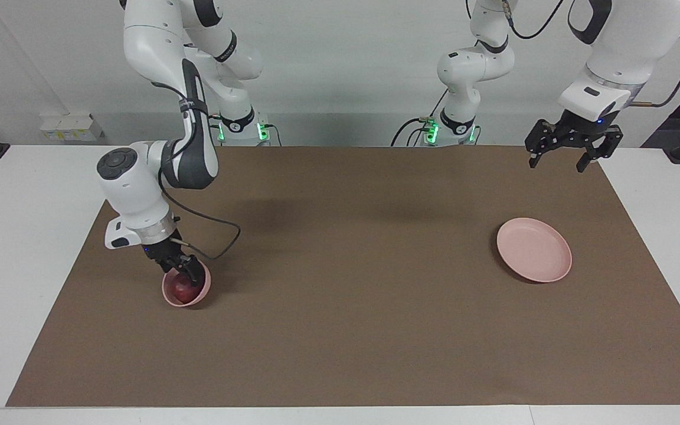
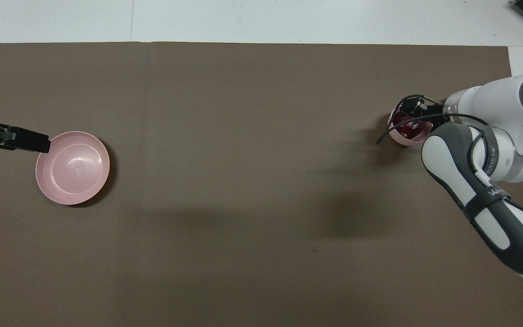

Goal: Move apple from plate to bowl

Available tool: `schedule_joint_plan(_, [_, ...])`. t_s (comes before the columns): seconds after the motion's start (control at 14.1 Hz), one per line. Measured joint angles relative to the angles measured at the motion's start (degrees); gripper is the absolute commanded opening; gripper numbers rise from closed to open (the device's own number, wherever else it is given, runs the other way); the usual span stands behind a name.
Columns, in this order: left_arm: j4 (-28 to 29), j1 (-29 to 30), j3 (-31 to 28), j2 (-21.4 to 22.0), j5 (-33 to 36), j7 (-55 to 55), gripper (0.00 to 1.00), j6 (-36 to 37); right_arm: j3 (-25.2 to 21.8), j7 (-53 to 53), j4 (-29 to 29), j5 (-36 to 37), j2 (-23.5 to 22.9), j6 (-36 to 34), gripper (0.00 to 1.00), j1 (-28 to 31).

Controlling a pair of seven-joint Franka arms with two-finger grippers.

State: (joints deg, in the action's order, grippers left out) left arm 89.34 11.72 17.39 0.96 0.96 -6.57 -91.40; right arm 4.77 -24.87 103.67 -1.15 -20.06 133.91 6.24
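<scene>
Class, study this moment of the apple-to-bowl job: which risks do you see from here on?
1. The right hand sits down inside the bowl at the apple. Lifting out askew could catch the rim and tip the small bowl.
2. If the fingers have not let go, the apple may ride back up with them.
3. The left hand waits, open, up in the air near the empty plate; little danger there.

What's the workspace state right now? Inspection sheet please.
Surface: brown mat on a white table.
Job's things: apple in the bowl at the right arm's end; plate bare, at the left arm's end.
Clutter: nothing seen.
Grippers: right gripper down in the bowl at the apple; left gripper open, raised, waiting.
Cables: black cable looping off the right wrist.
Surroundings: white wall; arm bases with green lights.
</scene>
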Motion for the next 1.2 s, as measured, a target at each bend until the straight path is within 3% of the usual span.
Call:
schedule_joint_plan(0.21, [-2.22, -1.6, -2.13, 0.03, -0.11, -0.11, 1.0, 3.65, 0.16, 0.07, -1.48, 0.1, 0.32, -2.96, 1.0, -0.45])
schedule_joint_plan(0.57, [-3.51, -14.81, -18.76, 0.01, -1.69, -0.64, 1.0, 6.54, 0.17, 5.47, -2.93, 5.19, 5.43, -13.31, 1.0, -0.63])
schedule_joint_plan(0.85, [-5.36, -16.98, -20.2, 0.02, -1.76, -0.88, 1.0, 7.93, 0.69, 12.99, -4.28, 9.66, 12.68, -25.12, 1.0, -0.65])
schedule_joint_plan(1.2, [-5.46, -17.39, -20.03, 0.02, -1.84, -0.9, 1.0, 7.92, 0.78, 17.48, -7.56, 9.19, 21.19, -41.41, 1.0, -0.64])
